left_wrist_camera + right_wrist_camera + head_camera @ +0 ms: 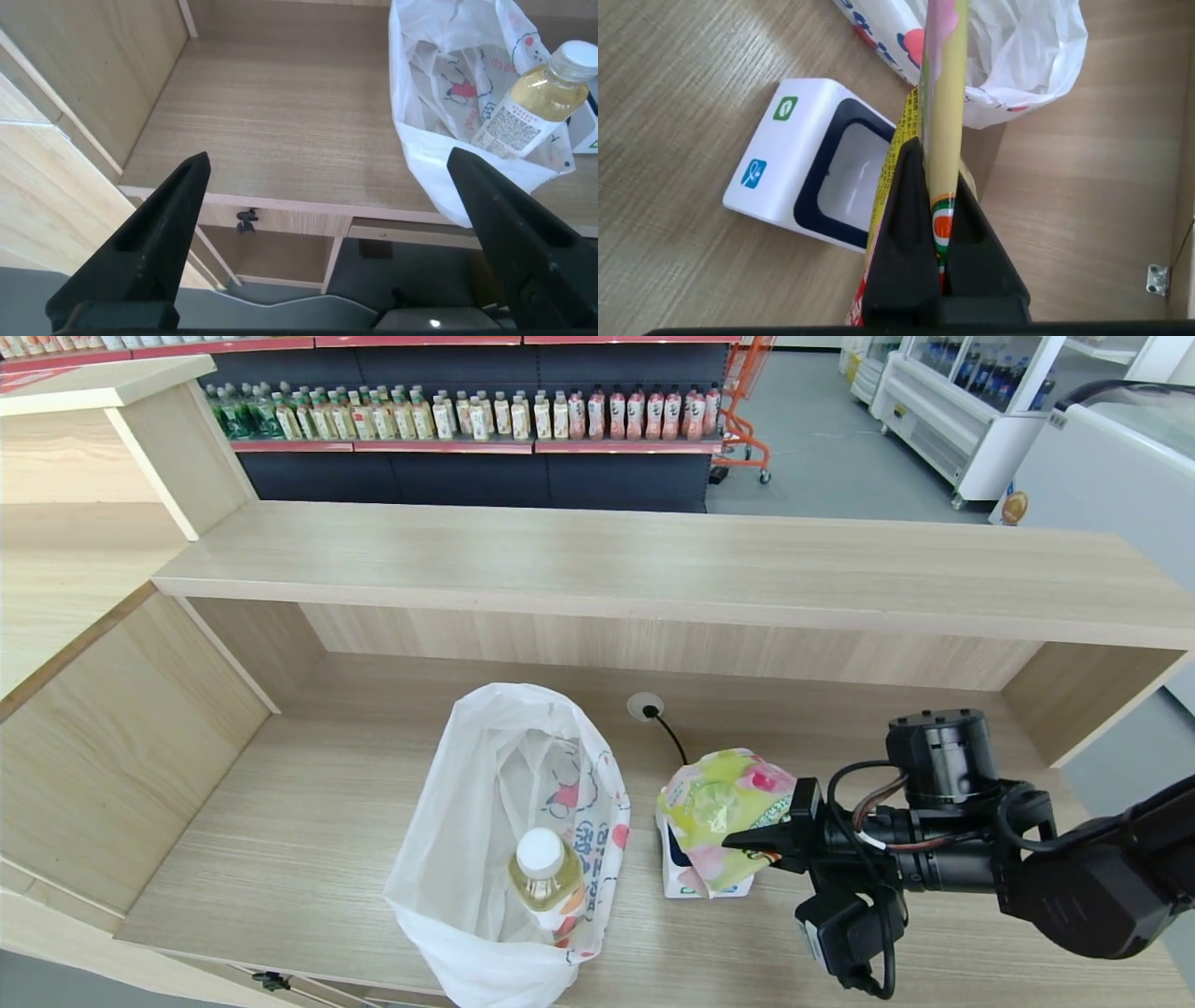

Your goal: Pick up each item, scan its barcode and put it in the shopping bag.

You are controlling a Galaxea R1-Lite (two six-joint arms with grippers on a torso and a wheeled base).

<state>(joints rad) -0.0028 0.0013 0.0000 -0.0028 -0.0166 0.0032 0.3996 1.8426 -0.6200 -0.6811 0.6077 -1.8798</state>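
My right gripper (758, 843) is clamped on the snack pouch (714, 803); my left gripper (329, 159) hangs with fingers spread wide

White bag (446, 821) with pink and blue print; pale yellow bottle (549, 889), white cap (540, 851); yellow-green and pink pouch (714, 803); white, navy scanner (799, 140).

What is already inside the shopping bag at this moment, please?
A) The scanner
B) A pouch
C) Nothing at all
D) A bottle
D: a capped bottle stands in the bag, while the pouch is clamped in the right gripper above the scanner, outside the bag.
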